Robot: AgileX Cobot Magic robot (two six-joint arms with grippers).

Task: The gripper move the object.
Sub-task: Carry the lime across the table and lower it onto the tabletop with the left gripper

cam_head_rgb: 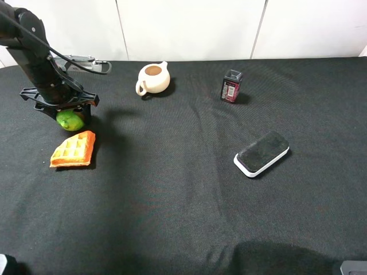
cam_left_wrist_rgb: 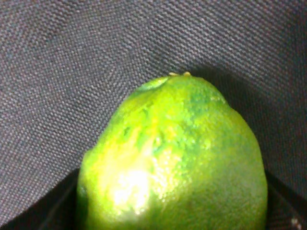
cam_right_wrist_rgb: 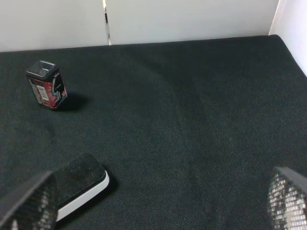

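The glossy green lime (cam_head_rgb: pixel 71 120) sits at the far left of the black cloth, just behind the orange waffle piece (cam_head_rgb: pixel 74 149). My left gripper (cam_head_rgb: pixel 64 112) is down over the lime, with its dark fingers on either side of it. In the left wrist view the lime (cam_left_wrist_rgb: pixel 172 163) fills the picture, with the dark fingers (cam_left_wrist_rgb: pixel 38 211) pressed against its flanks. I cannot tell whether it rests on the cloth or is lifted. My right gripper (cam_right_wrist_rgb: pixel 153 211) is open and empty, its fingertips (cam_right_wrist_rgb: pixel 26 201) wide apart above the cloth at the near right.
A cream teapot (cam_head_rgb: pixel 153 78) stands at the back centre. A small dark red-labelled box (cam_head_rgb: pixel 231 86) stands at the back right and also shows in the right wrist view (cam_right_wrist_rgb: pixel 46 85). A black-and-white eraser-like block (cam_head_rgb: pixel 261 153) lies right of centre.
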